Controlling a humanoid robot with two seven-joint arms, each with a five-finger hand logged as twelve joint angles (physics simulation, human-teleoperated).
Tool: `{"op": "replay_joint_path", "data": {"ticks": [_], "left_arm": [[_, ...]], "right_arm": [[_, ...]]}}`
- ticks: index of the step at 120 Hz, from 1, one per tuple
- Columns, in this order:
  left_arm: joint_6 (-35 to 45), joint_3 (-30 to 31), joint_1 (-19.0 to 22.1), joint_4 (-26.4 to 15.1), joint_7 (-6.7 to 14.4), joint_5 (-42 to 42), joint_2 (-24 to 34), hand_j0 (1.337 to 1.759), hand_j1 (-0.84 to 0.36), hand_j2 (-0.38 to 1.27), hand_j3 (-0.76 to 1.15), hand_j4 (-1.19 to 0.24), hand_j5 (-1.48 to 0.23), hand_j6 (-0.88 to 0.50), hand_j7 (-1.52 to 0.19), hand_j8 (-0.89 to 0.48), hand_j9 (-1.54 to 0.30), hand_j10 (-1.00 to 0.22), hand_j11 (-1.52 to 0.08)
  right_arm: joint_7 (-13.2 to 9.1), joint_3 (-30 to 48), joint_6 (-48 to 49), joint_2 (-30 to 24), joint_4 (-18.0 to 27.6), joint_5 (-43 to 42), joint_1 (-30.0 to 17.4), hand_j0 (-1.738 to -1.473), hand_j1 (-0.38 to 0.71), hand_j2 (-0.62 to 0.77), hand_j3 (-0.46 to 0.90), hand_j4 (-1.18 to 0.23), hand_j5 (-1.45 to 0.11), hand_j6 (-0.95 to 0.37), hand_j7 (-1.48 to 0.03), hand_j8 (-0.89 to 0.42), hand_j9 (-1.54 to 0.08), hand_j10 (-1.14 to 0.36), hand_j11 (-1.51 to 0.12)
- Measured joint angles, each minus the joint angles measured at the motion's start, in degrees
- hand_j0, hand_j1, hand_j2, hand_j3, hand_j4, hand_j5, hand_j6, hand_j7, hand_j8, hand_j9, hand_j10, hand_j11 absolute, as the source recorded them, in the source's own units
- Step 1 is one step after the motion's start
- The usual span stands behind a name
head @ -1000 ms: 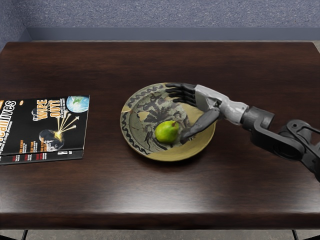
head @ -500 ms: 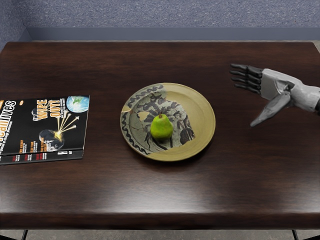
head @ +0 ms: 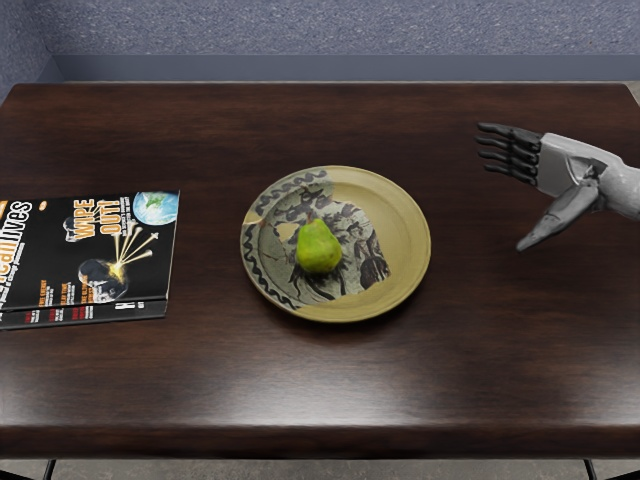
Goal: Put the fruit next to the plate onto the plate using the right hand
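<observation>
The dark wooden table (head: 480, 380) filled most of the view. A magazine (head: 85, 258) lay flat on it, well to the left of the patterned plate (head: 400, 215). The right hand (head: 560, 175) was well to the right of the plate, its fingers spread and straight, holding nothing. The green pear (head: 318, 248) rested on the plate, near its centre.

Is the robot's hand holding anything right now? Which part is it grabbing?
Nothing is held. The right hand is open and empty, off to the right of the plate. The pear lies on the plate with nothing touching it.
</observation>
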Motion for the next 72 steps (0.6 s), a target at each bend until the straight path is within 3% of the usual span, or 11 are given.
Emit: {"op": "replay_joint_path", "data": {"ticks": [72], "left_arm": [[0.0, 0.0, 0.0, 0.0, 0.0, 0.0, 0.0, 1.658, 0.35, 0.0, 0.0, 0.0, 0.0, 0.0, 0.0, 0.0, 0.0, 0.0, 0.0]], "right_arm": [[0.0, 0.0, 0.0, -0.01, 0.0, 0.0, 0.0, -1.658, -0.33, 0.0, 0.0, -0.02, -0.03, -0.02, -0.03, -0.02, -0.03, -0.02, -0.03]]}}
